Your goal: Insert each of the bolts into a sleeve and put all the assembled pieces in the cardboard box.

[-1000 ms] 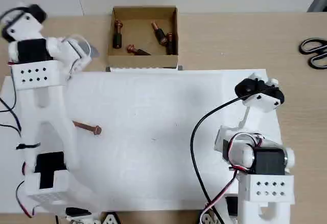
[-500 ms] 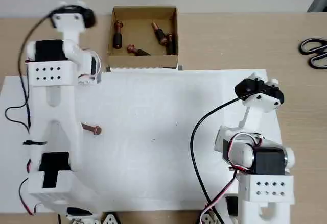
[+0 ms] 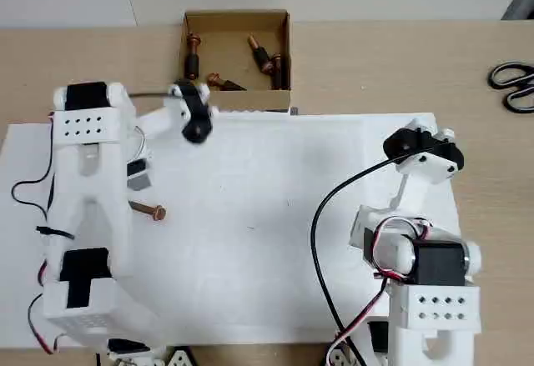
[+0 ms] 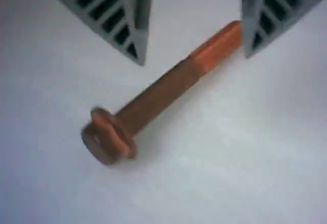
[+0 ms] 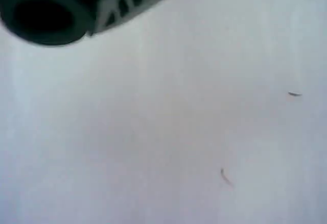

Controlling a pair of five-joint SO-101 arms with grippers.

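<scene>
bolt (image 3: 148,210) | long axis side-to-side, head rightward in high view | left pincer (image 4: 194,53) spread over shaft end

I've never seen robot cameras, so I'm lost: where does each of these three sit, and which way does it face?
High view: fixed above the table, looking down on white sheet, cardboard box, left arm and right arm.
Left wrist view: on the left arm's wrist, looking past its open left gripper at a copper bolt.
Right wrist view: on the right arm's wrist, facing bare sheet; a ribbed grey edge of that arm shows.
Shared: the high and left wrist views both show that bolt.
</scene>
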